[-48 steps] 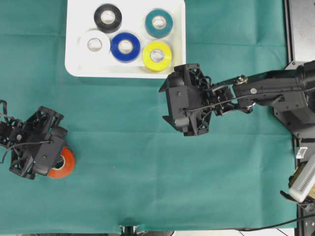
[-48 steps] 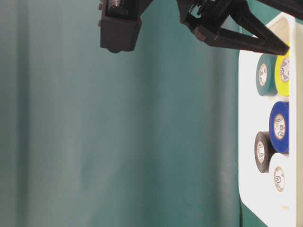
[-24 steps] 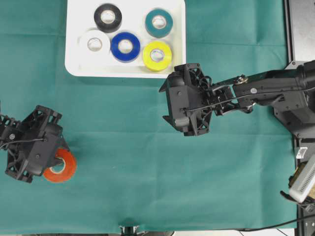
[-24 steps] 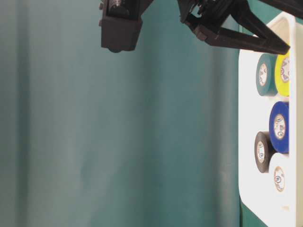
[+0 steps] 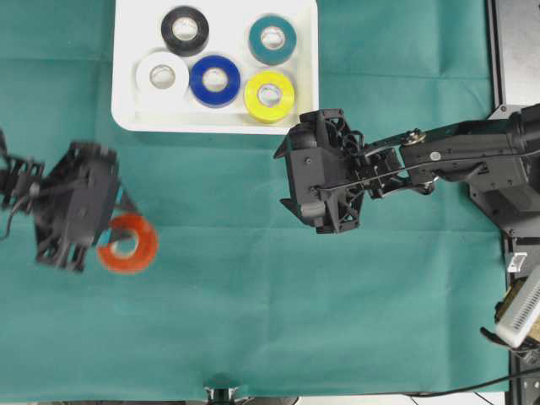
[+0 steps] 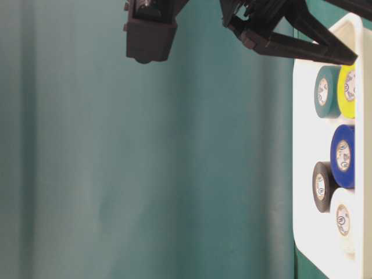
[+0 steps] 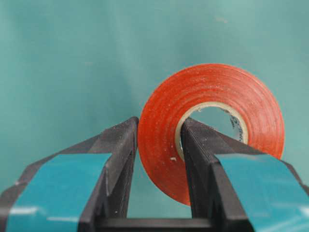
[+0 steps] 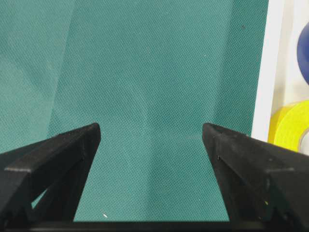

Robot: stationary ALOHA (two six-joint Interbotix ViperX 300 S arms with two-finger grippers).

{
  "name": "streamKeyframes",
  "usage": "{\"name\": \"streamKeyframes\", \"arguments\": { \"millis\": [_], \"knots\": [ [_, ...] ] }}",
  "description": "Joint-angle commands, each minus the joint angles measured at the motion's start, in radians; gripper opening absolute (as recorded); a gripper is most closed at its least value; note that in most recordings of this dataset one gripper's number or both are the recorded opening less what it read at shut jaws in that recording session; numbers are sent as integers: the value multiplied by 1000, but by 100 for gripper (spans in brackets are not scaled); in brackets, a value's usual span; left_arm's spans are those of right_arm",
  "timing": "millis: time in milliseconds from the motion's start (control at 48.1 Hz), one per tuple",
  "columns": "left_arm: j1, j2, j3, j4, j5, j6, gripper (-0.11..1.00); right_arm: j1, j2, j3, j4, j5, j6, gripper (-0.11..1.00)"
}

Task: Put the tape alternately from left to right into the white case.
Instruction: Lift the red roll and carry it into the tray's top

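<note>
The left gripper [image 7: 157, 140] has its fingers [image 7: 118, 159] clamped tight on the red roll [image 7: 210, 128], one finger on the outside of the ring, the other poking through the pale core, so the wall of the roll is pinched between them. From overhead, the red roll [image 5: 127, 243] shows blurred at the gripper's tip, well short of the white case [image 5: 126, 101] and off toward its lower left corner, over the green cloth that covers the surface [image 5: 253, 321]. Inside the white case sit five rolls: the black roll [image 5: 185, 30] and the teal roll [image 5: 272, 39] along the far side, the white roll [image 5: 162, 77], the blue roll [image 5: 215, 80] and the yellow roll [image 5: 269, 95] along the near side, with blue and yellow touching. The right gripper [image 8: 152, 140] hangs just off the case's lower right corner, its fingers [image 8: 58, 154] spread wide and holding nothing, only green cloth between them, the case's rim and the yellow roll [image 8: 289, 128] showing at the right edge of its wrist view. At table level the case [image 6: 302, 116] stands at the right with its five rolls.
</note>
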Motion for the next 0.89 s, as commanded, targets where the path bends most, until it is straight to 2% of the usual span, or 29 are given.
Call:
{"name": "streamKeyframes", "arguments": {
  "millis": [0,166,562,874],
  "knots": [
    [66,-21,-34,3,-14,2,26,2,-21,-8,2,-5,2,69],
    [167,-11,-44,3,-55,26,26,0,-21,-8,2,-9,2,69],
    [305,57,-123,3,-126,92,26,2,-8,-8,2,-9,2,69],
    [431,167,-210,3,-133,109,26,2,-6,-8,2,-11,2,69]
  ]
}}
